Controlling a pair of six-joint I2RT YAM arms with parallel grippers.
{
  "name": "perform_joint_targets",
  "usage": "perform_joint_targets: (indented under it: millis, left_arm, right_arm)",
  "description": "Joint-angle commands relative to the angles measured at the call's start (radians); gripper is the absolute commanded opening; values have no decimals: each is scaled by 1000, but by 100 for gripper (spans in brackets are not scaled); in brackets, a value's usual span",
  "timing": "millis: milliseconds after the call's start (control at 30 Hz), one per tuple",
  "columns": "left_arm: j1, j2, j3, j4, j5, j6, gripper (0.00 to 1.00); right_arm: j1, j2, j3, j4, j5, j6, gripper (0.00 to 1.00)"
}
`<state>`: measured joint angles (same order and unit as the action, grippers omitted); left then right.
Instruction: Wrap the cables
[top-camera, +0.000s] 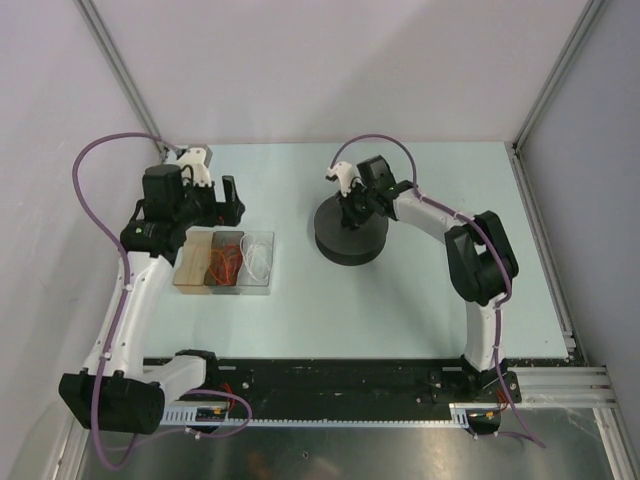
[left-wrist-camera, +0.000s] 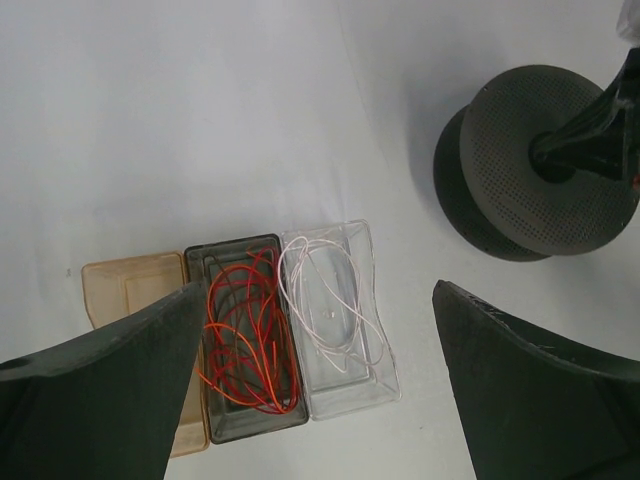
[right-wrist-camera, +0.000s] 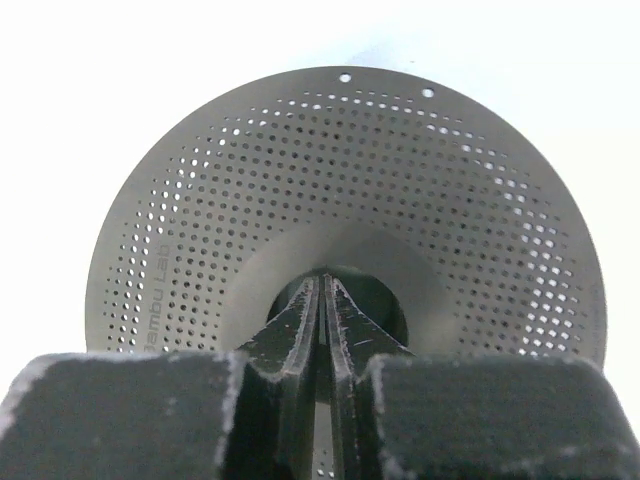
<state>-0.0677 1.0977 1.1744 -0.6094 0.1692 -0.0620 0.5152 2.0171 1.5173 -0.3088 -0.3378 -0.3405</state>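
My left end effector (left-wrist-camera: 315, 290) hangs with its fingers spread wide and nothing between them, above a row of three small trays on the pale worktop (left-wrist-camera: 200, 120). Directly beneath the gap is the clear tray (left-wrist-camera: 340, 405), which holds the thin white cable (left-wrist-camera: 288, 285) lying in loose loops. Touching its side is a smoky grey tray (left-wrist-camera: 245, 428) with tangled red wires (left-wrist-camera: 250, 340), and beyond that a tan tray (left-wrist-camera: 130, 285). My right end effector (right-wrist-camera: 322, 285) is narrow, its fingers almost together with only a slit between them, the tips poking into the centre hole of a black perforated spool (right-wrist-camera: 350, 170). The spool sits flat on the worktop, well apart from the trays
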Motion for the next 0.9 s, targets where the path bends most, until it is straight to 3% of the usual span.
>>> perform_joint_targets:
  millis: [0,200,367,433,633,867]
  left_arm:
    - [11,6,-16,-21,98,90,99]
    - [12,14,-75,-55,128,243,97]
    - [8,82,-89,-120,200,332,83]
    - [2,118,-93,-126,225,323,77]
    - [-5,275,-79,-123,249,113,63]
    - [-28,358,-133,-33,201,-112,58]
  right_arm:
    - [-40,-107,67,-15,-9,21,11]
    - [-96,-245,73,-129,-66,-11,20]
    - [-130,-350,56,-171,-104,0,45]
    - [-156,-381,48,-158,-122,43,49]
    - [-199,-464,36,-101,-133,128,53]
    - [-201,-532,2,-78,-71,124,55]
